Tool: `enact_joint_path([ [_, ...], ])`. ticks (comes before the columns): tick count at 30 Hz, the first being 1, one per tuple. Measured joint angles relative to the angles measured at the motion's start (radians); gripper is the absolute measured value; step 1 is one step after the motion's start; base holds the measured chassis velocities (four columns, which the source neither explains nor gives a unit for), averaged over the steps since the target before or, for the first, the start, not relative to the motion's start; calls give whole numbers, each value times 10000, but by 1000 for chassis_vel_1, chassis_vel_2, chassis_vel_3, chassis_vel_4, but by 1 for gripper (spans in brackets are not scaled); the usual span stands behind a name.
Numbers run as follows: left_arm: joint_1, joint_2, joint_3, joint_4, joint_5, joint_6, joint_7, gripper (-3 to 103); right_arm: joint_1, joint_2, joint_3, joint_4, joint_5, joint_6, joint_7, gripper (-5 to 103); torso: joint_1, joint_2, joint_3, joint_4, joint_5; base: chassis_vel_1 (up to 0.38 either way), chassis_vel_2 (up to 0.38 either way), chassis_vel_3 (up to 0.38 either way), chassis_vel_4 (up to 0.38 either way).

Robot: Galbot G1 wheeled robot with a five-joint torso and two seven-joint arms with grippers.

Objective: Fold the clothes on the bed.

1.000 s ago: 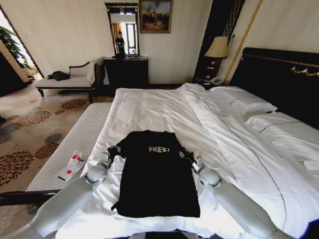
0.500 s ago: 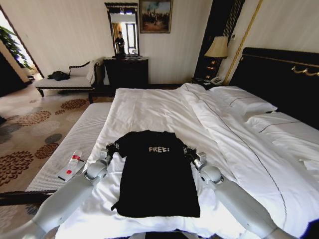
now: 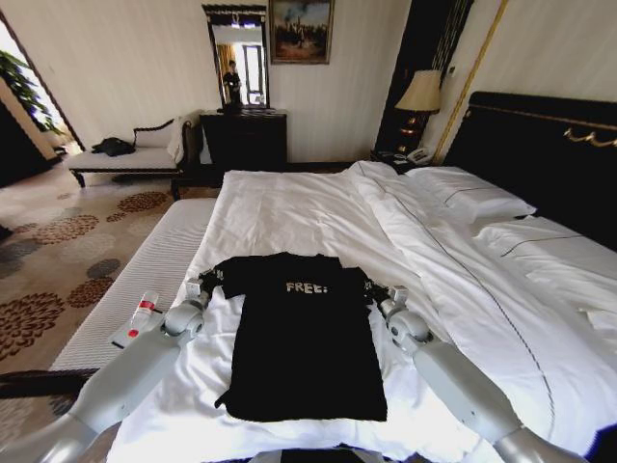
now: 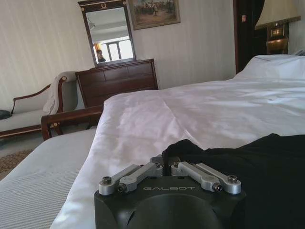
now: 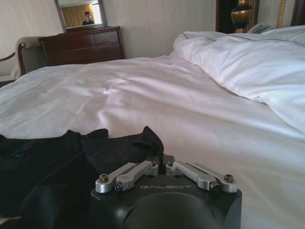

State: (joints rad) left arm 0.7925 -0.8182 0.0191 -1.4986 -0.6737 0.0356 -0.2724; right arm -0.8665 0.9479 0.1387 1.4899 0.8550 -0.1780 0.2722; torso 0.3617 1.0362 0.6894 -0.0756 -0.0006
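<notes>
The clothes, one black T-shirt (image 3: 304, 347) with white "FREE" lettering, lie flat on the white bed (image 3: 289, 207) near its front edge. My left gripper (image 3: 205, 282) is shut on the shirt's left sleeve edge, and the left wrist view shows black fabric (image 4: 228, 157) pinched at the left gripper (image 4: 166, 163). At the opposite sleeve, my right gripper (image 3: 378, 292) is shut too. In the right wrist view a fold of the black fabric (image 5: 119, 148) rises between the fingers of the right gripper (image 5: 159, 161). Both sleeves are drawn out sideways.
A pale bench (image 3: 116, 299) runs along the bed's left side with a small white and red object (image 3: 136, 322) on it. Pillows (image 3: 472, 198) and a folded duvet lie at the right by the dark headboard (image 3: 549, 145). A dresser (image 3: 243, 137) stands behind.
Both grippers have moved apart and a little farther up the bed, pulling the sleeves outward. The shirt's shoulder line is now wider and flatter.
</notes>
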Motion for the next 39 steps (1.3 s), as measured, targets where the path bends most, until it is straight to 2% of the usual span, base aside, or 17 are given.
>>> enact_joint_path([
  [11, 422, -131, -43, -54, 349, -163, 21, 2, 92, 173, 371, -473, -9, -56, 384, 2, 0, 0, -1, -1, 0, 0, 0, 0, 0],
  [25, 462, -302, -63, -22, 405, -182, -21, 2, 196, 311, 167, -833, 36, -132, 235, 2, 0, 0, -1, 0, 1, 0, 0, 0, 0],
  [32, 593, -441, -82, -17, 487, -216, -30, 2, -106, 141, 100, 523, -53, -124, 262, 2, -1, 0, -2, -1, -2, 0, 0, 0, 0],
  [33, 590, -494, -74, -6, 502, -219, -33, 2, -185, 88, -115, 1054, -65, -123, 270, 2, -1, 1, -1, -1, -3, 0, 0, 0, 0],
  [39, 555, -529, -27, 9, 521, -219, -50, 2, -185, 107, -903, 1742, -143, -134, 317, 2, -1, 1, -1, -1, -1, 0, 0, 0, 0],
])
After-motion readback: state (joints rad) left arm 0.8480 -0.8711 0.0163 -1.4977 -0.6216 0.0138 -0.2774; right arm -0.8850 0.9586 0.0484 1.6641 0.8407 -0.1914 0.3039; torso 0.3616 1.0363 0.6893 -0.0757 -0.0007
